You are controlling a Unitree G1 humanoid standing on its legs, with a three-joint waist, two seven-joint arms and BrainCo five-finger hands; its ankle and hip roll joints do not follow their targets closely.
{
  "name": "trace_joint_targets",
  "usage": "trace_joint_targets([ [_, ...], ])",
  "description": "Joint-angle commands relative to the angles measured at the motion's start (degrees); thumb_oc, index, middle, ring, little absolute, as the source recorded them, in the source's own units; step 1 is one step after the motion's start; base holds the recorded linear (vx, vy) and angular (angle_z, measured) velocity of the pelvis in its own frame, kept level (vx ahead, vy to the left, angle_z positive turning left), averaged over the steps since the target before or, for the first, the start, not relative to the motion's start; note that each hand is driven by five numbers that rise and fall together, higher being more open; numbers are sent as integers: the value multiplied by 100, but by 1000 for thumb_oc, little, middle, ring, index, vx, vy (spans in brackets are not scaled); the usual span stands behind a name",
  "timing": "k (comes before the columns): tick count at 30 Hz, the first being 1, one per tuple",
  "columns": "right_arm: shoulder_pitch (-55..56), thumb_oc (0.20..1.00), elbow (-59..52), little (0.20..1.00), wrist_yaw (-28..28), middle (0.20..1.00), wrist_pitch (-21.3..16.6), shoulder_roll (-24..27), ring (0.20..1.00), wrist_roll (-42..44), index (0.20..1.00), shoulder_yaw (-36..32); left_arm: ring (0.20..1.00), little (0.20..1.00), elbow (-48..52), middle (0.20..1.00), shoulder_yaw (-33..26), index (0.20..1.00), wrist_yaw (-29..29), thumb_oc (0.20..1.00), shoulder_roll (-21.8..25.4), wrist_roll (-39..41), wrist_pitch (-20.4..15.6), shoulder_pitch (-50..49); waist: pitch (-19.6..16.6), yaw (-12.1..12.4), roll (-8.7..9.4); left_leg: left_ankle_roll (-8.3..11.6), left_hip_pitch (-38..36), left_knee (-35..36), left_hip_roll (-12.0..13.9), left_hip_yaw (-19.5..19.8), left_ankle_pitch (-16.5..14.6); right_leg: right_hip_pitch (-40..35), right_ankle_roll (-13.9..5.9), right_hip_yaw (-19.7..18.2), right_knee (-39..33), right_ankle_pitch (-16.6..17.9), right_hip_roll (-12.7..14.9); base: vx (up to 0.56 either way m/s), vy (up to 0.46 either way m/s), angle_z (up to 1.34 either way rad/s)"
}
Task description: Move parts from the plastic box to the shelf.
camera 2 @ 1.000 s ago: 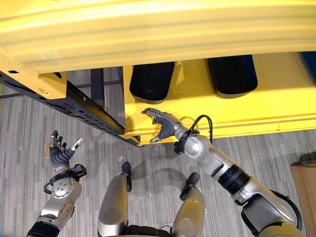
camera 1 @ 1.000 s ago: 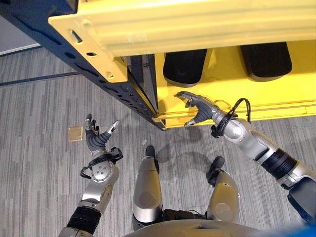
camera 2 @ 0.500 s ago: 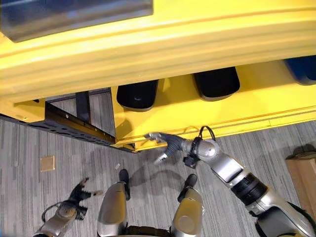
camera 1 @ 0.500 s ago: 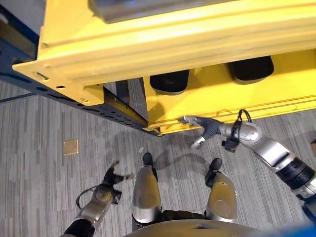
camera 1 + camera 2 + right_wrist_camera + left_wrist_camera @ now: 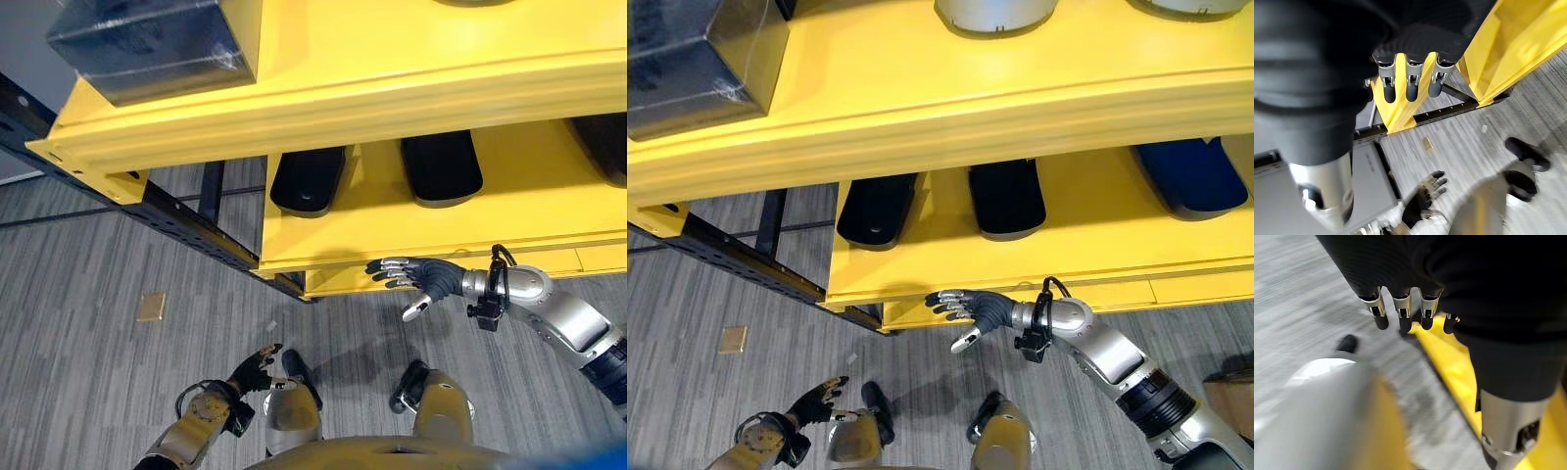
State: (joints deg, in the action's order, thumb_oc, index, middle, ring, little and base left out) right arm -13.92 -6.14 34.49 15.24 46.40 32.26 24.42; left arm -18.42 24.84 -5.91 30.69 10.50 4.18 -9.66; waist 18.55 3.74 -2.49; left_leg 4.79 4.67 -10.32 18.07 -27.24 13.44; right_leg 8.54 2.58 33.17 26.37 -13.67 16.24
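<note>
Parts are being kept on the yellow shelf: 2 black ones are lying side by side on the lower level, a blue one is lying further to the right on that level, and pale round ones are standing on the upper level. A dark box is being carried on the upper level at its left end, wrapped in clear film.

The right hand is being held out just in front of the lower level's front edge, fingers straight and spread, thumb hanging apart below them, nothing being gripped. In the right wrist view the same fingers are being shown straight in a row.

The left hand is being held low over the grey carpet, well apart from the shelf, fingers loosely spread and empty. A small tan square is lying on the carpet to its left, beside a dark perforated rack beam.
</note>
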Motion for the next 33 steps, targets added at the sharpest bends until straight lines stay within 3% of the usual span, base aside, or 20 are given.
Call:
trace_joint_targets([
  [1,-197,1000,-199,1000,51,1000,-437,-261,1000,431,1000,-25,1000,1000,519,1000,-55,1000,164,1000,386,148,-321,-65,61,-20,57,281,-92,-449,-366,-31,-834,-563,-483,-22,-1153,758,-346,28,-85,-17],
  [3,-155,1000,-168,1000,47,1000,-456,-352,1000,416,1000,-26,1000,1000,594,1000,-18,1000,198,1000,407,179,-362,-52,23,-28,75,236,-75,-498,-468,-34,-927,-602,-493,-50,-1272,809,-395,22,-48,3],
  [6,48,1000,-74,1000,-141,1000,-639,-669,1000,604,1000,-97,1000,1000,875,1000,94,1000,335,1000,439,286,-557,27,-137,-49,172,-12,-140,-474,-890,-41,-1371,-763,-574,-174,-1683,1043,-551,21,-16,16],
  [9,194,1000,-83,1000,-297,1000,-725,-903,1000,799,1000,-204,1000,1000,1136,1000,120,1000,322,1000,410,254,-642,83,-265,-55,254,-147,-295,-211,-1042,9,-1599,-839,-607,-265,-1841,1128,-647,-1,62,14],
  [14,302,1000,-170,1000,-397,1000,-797,-1014,1000,880,1000,-307,1000,1000,1406,1000,209,1000,435,1000,422,159,-783,209,-348,-90,331,-212,-380,-113,-1095,39,-1676,-927,-642,-358,-1974,1186,-702,-13,92,15],
  [20,482,1000,-325,1000,-621,1000,-900,-1022,1000,928,1000,-395,1000,1000,1602,1000,201,1000,841,1000,370,183,-1429,294,-413,-127,436,-298,-461,-19,-1110,-88,-1721,-996,-622,-336,-1986,1164,-829,-38,153,0],
  [21,549,1000,-409,1000,-724,1000,-970,-1033,1000,916,1000,-429,1000,1000,1697,1000,141,1000,973,1000,376,-42,-1754,309,-384,-108,458,-373,-452,-35,-1132,-107,-1738,-865,-633,-279,-1643,1095,-795,-91,118,-10],
  [23,585,1000,-434,1000,-823,1000,-1066,-1043,1000,895,1000,-442,1000,1000,1767,1000,151,1000,1100,1000,425,-99,-1845,379,-348,-150,470,-446,-436,-36,-1169,-19,-1767,-667,-684,-442,-1245,1041,-737,-74,74,-8],
  [24,663,1000,-460,1000,-896,1000,-1148,-1067,1000,957,1000,-445,1000,1000,1777,1000,164,1000,1161,1000,442,-95,-1942,467,-314,-227,478,-538,-434,-12,-1208,118,-1808,-452,-779,-718,-773,1068,-652,-42,7,-5],
  [26,833,1000,-478,1000,-1032,1000,-1220,-1200,1000,973,1000,-529,1000,1000,1862,1000,115,1000,1298,1000,451,-184,-2199,528,-320,-252,506,-608,-465,16,-1172,158,-1835,-378,-924,-805,-517,1084,-289,-36,-113,24],
  [28,866,1000,-397,1000,-1031,1000,-1346,-1322,1000,931,1000,-538,1000,1000,1976,1000,71,1000,1313,1000,458,-95,-2193,614,-305,-221,538,-641,-469,-18,-1155,191,-1868,-460,-1089,-948,-755,1359,13,-41,-260,44],
  [30,942,1000,-387,1000,-1121,1000,-1457,-1454,1000,850,1000,-532,1000,1000,2125,1000,83,1000,1442,1000,488,-11,-2187,827,-257,-282,575,-704,-369,-170,-1180,406,-1980,-463,-1257,-1505,-1128,1758,221,-41,-294,15],
  [31,947,1000,-383,1000,-1135,1000,-1474,-1468,1000,831,1000,-529,1000,1000,2130,1000,89,1000,1448,1000,489,-17,-2187,856,-249,-287,578,-703,-351,-202,-1170,425,-1994,-470,-1269,-1555,-1178,1791,241,-57,-378,28],
  [32,961,1000,-340,1000,-1101,1000,-1478,-1545,1000,605,1000,-477,1000,1000,2187,1000,118,1000,1583,1000,476,13,-2208,1032,-183,-312,590,-680,-244,-388,-1069,518,-2054,-496,-1319,-1798,-1419,1958,387,-48,-425,49],
  [33,979,1000,-353,1000,-1035,1000,-1435,-1533,1000,464,1000,-447,1000,1000,2206,1000,78,1000,1640,1000,440,-15,-2302,1115,-162,-301,604,-600,-169,-494,-928,532,-2043,-668,-1386,-1794,-1730,1920,374,-41,-466,61],
])
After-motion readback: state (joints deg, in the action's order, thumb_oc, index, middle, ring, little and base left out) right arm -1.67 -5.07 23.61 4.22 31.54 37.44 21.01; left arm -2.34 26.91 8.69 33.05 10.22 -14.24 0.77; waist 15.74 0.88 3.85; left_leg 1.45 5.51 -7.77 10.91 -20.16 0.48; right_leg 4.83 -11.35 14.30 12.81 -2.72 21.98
